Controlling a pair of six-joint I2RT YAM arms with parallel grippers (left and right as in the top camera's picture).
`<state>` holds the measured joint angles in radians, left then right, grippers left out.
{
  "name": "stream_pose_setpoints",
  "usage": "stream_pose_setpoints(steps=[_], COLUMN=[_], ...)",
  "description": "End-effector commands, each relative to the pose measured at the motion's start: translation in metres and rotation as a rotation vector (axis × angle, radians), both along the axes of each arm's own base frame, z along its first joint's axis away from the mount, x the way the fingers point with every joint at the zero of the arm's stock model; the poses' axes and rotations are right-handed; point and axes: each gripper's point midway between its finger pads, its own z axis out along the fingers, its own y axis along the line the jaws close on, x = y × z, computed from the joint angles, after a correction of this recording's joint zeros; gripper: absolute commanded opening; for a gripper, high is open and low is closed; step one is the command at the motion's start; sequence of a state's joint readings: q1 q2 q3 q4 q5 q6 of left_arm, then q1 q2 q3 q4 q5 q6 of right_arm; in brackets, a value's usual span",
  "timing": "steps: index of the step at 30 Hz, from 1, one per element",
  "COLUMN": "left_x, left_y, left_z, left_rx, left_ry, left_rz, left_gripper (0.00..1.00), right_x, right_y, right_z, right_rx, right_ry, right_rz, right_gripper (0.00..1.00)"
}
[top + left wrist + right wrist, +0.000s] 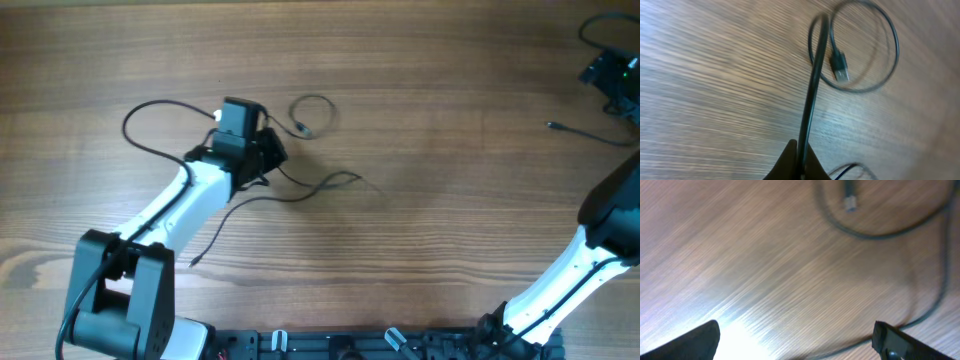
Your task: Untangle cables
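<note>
Thin black cables lie on the wooden table [420,60]. My left gripper [268,152] is shut on one cable [812,85], pinched between its fingertips [801,162]. That cable runs on into a small loop [312,100] whose metal plug [841,70] rests on the table. More strands [300,192] trail right and down from the gripper, and a wide loop [150,115] lies to its left. Another cable [575,130] lies at the far right. My right gripper [797,340] is open and empty above that cable's curve [870,234] and plug [850,201].
The right arm [590,260] reaches up along the right edge, with its wrist [610,72] at the top right corner. The left arm's base [120,300] stands at the bottom left. A black rail [330,345] runs along the front edge.
</note>
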<state>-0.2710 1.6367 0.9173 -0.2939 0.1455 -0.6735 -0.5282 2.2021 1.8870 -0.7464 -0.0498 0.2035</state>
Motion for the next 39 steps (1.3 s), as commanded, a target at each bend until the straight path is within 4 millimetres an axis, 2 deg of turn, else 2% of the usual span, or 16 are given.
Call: stream_pose_setpoints(steps=[1, 4, 6, 7, 8, 9, 10, 12, 14, 17, 23, 25, 26, 30, 35, 39], left_x=[-0.004, -0.004, -0.002, -0.006, -0.01, -0.019, -0.026, -0.039, -0.052, -0.053, -0.053, -0.053, -0.053, -0.053, -0.053, -0.053], left_y=[-0.014, -0.003, 0.027, 0.051, 0.062, 0.08, 0.094, 0.115, 0.138, 0.146, 0.147, 0.147, 0.147, 0.147, 0.147, 0.147], left_z=[0.001, 0.005, 0.004, -0.001, -0.004, -0.009, -0.013, -0.018, -0.022, -0.022, -0.022, -0.022, -0.022, -0.022, -0.022, -0.022], left_rx=[0.091, 0.142, 0.186, 0.194, 0.192, 0.191, 0.199, 0.194, 0.161, 0.126, 0.126, 0.125, 0.126, 0.126, 0.126, 0.126], left_ry=[-0.047, -0.056, -0.032, 0.019, 0.053, 0.108, 0.151, 0.22, 0.288, 0.303, 0.303, 0.302, 0.303, 0.302, 0.302, 0.303], left_rz=[-0.103, -0.07, 0.076, 0.197, 0.252, 0.322, 0.361, 0.457, 0.61, 0.654, 0.655, 0.655, 0.655, 0.655, 0.655, 0.655], left_gripper=[0.04, 0.04, 0.04, 0.27, 0.57, 1.0, 1.0, 1.0, 1.0, 1.0, 1.0, 1.0, 1.0, 1.0, 0.99, 1.0], right_x=[0.028, 0.025, 0.011, -0.004, -0.013, -0.027, -0.038, -0.048, -0.067, -0.08, -0.084, -0.098, -0.116, -0.14, -0.154, -0.17], right_y=[0.119, 0.234, 0.31, 0.357, 0.386, 0.426, 0.453, 0.478, 0.515, 0.542, 0.554, 0.557, 0.565, 0.584, 0.587, 0.59], right_z=[0.048, 0.05, 0.033, 0.02, 0.01, -0.001, -0.008, -0.02, -0.026, -0.028, -0.042, -0.047, -0.049, -0.058, -0.097, -0.115], right_rx=[0.266, 0.473, 0.489, 0.465, 0.434, 0.386, 0.319, 0.179, 0.093, 0.029, -0.01, 0.018, 0.034, -0.047, -0.262, -0.316], right_ry=[-0.166, -0.212, -0.152, -0.106, -0.07, -0.042, -0.021, 0.014, 0.01, 0.004, 0.043, 0.094, 0.138, 0.191, 0.246, 0.264], right_rz=[0.387, 0.75, 0.962, 1.108, 1.192, 1.315, 1.426, 1.561, 1.741, 1.84, 1.84, 1.845, 1.88, 1.946, 1.925, 1.941], right_gripper=[1.0, 1.0, 1.0, 1.0, 1.0, 1.0, 1.0, 1.0, 1.0, 1.0, 1.0, 0.94, 0.94, 1.0, 1.0, 1.0])
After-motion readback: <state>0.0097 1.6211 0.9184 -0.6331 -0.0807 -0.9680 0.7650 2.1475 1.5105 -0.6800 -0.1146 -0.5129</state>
